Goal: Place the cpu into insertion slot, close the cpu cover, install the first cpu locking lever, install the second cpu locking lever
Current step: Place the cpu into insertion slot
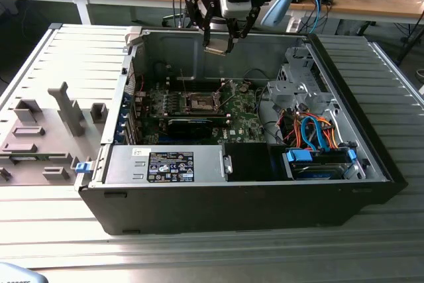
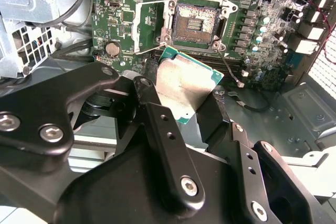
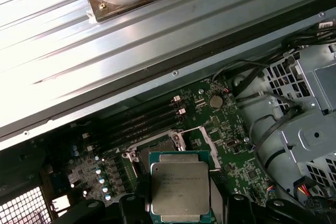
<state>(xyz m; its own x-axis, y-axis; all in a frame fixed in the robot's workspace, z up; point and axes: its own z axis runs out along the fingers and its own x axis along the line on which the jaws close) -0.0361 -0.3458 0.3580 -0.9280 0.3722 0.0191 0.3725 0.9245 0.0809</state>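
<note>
A black robot gripper (image 1: 218, 43) is hanging above an open black desktop computer case (image 1: 371, 164), which is lying on its side on a grey ribbed metal table (image 1: 199, 256). The gripper's two black fingers (image 2: 152, 108) are pressing against opposite edges of the cpu (image 1: 218, 46), a small flat square chip with a pale silvery metal face and a green border. In both wrist views, the chip (image 2: 184, 80) (image 3: 179, 184) is sitting flat between the fingers, clear of the board beneath it.

The green circuit board (image 1: 242, 114) is lying on the floor of the case. At its middle, the insertion slot (image 1: 199, 102), a square socket with a dark brownish centre and a silver rim, is sitting uncovered and unfilled (image 2: 197, 22). In the second wrist view, the thin silvery cpu cover frame (image 2: 140, 24) is standing raised along one side of the socket. Long black memory slots (image 3: 142, 124) are running beside the socket, and a round silver coin battery (image 2: 112, 49) is sitting near it.

Towards the front of the case, a silver box with a dark label (image 1: 171, 164) is lying at the exterior view's left. Blue and orange cables (image 1: 318, 134) are curling at the exterior view's right.
</note>
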